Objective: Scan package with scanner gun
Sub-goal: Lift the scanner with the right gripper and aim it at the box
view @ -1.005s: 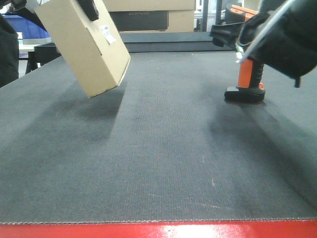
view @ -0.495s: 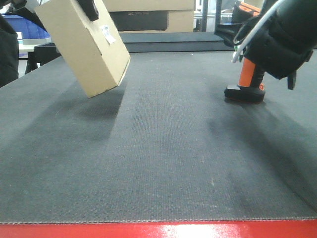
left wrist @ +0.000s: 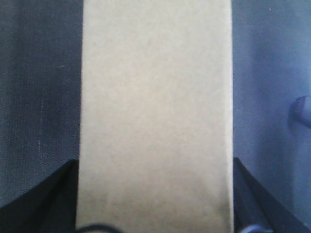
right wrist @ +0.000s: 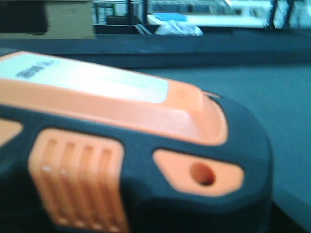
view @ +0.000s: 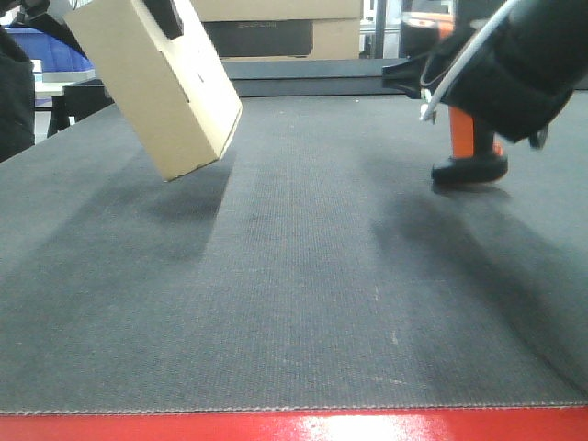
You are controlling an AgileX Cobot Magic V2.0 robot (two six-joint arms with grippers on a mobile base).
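The package (view: 161, 87) is a plain tan box, tilted in the air above the dark mat at the upper left. My left gripper (view: 110, 14) is shut on it from above, one black finger (view: 168, 16) lying on its right face. In the left wrist view the package (left wrist: 155, 116) fills the middle, with black fingers (left wrist: 43, 199) at both lower corners. On the right, the scanner gun (view: 470, 138) leans with its flat black base (view: 470, 168) just off the mat. My right gripper (view: 482, 78) wraps its head. Its orange and black body (right wrist: 146, 145) fills the right wrist view; the fingers are hidden.
Larger cardboard boxes with a dark panel (view: 276, 32) stand behind the table's far edge. A blue bin (view: 46, 50) sits at the back left. The dark mat (view: 294, 294) ends in a red front edge (view: 294, 427).
The scanner gun has tipped and its base has shifted right and slightly up, with my right gripper closing in over its head. The package and left gripper have stayed in place.
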